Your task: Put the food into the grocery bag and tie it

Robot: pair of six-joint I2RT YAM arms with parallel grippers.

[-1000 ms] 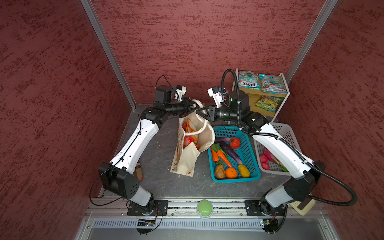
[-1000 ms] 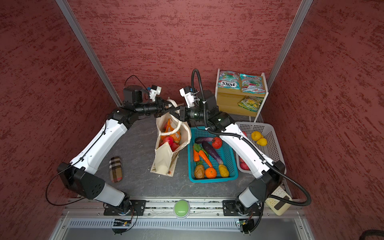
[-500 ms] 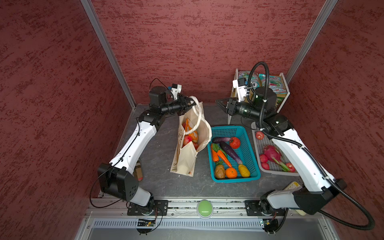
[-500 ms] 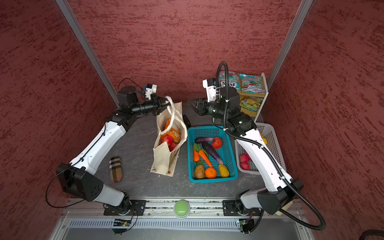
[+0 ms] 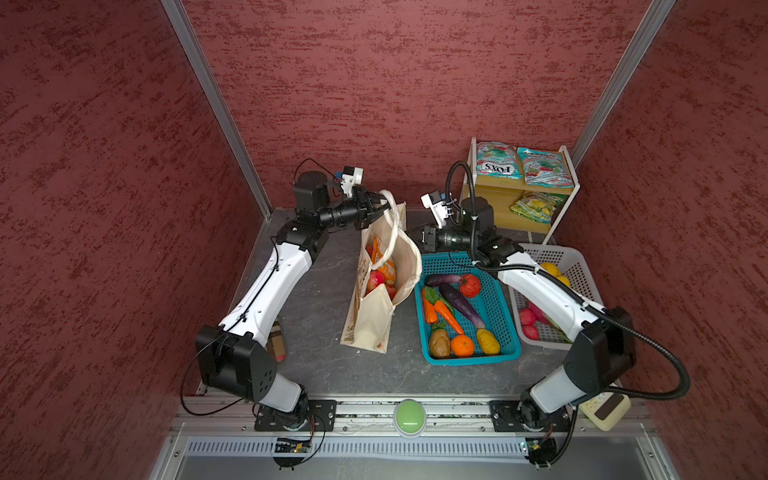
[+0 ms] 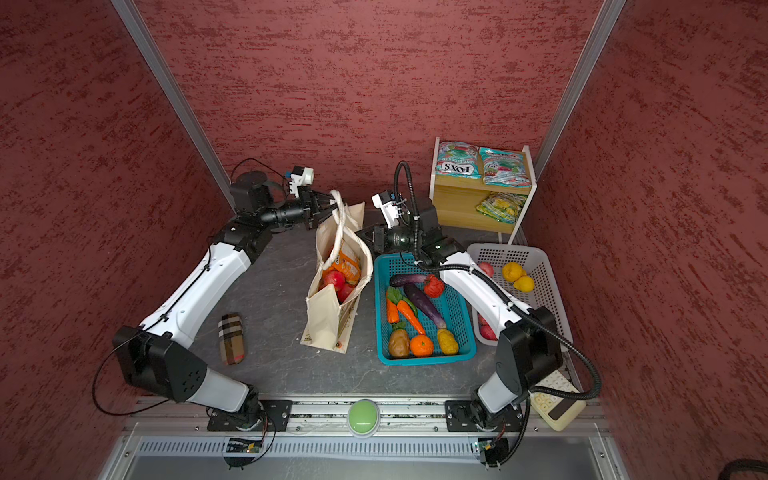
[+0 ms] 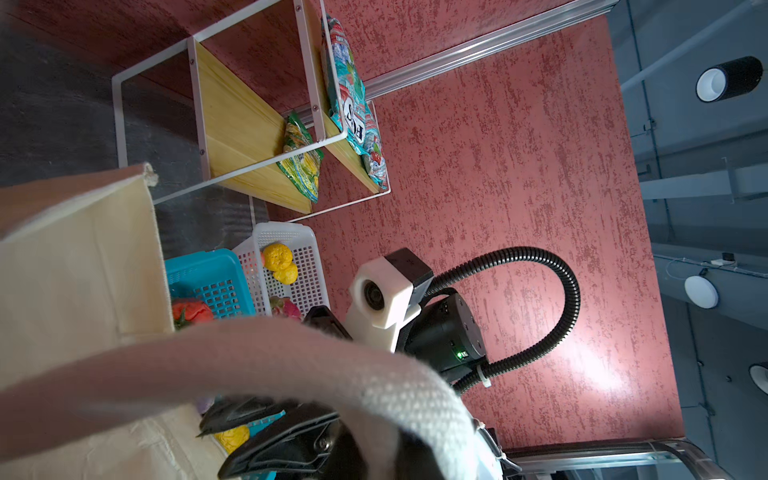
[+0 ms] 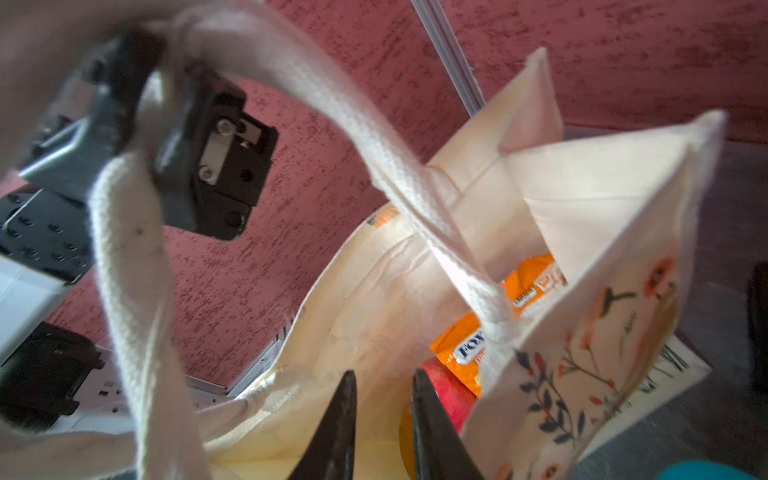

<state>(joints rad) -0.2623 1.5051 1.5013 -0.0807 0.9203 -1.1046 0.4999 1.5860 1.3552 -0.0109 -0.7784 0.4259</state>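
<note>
Cream canvas grocery bag (image 5: 372, 320) stands upright near the middle of the dark grey surface (image 5: 324, 357), mouth up and open. The mouth's long axis runs from the far edge toward the near edge. Contents: an orange FOX'S packet (image 5: 387, 269) lying on red apples (image 5: 375, 281). At the bag's far end the left gripper (image 5: 382, 204) is clamped on the white rope handle (image 8: 332, 120), holding the loop up above the rim on the side toward the far left corner. On the opposite rim the right gripper (image 8: 384, 409) hovers pointed into the mouth, jaws a narrow gap apart with nothing between them. Just beside the bag, toward the right edge, the teal basket (image 5: 469, 360) holds two aubergines, a tomato, carrots, a potato, an orange and a yellow knobbly piece. Along the right edge, the white basket (image 5: 579, 266) holds yellow fruit and red pieces. In the far right corner, the shelf (image 5: 498, 195) carries two teal FOX'S packets (image 5: 498, 164) on top and a green-yellow packet (image 5: 536, 205) below.
</note>
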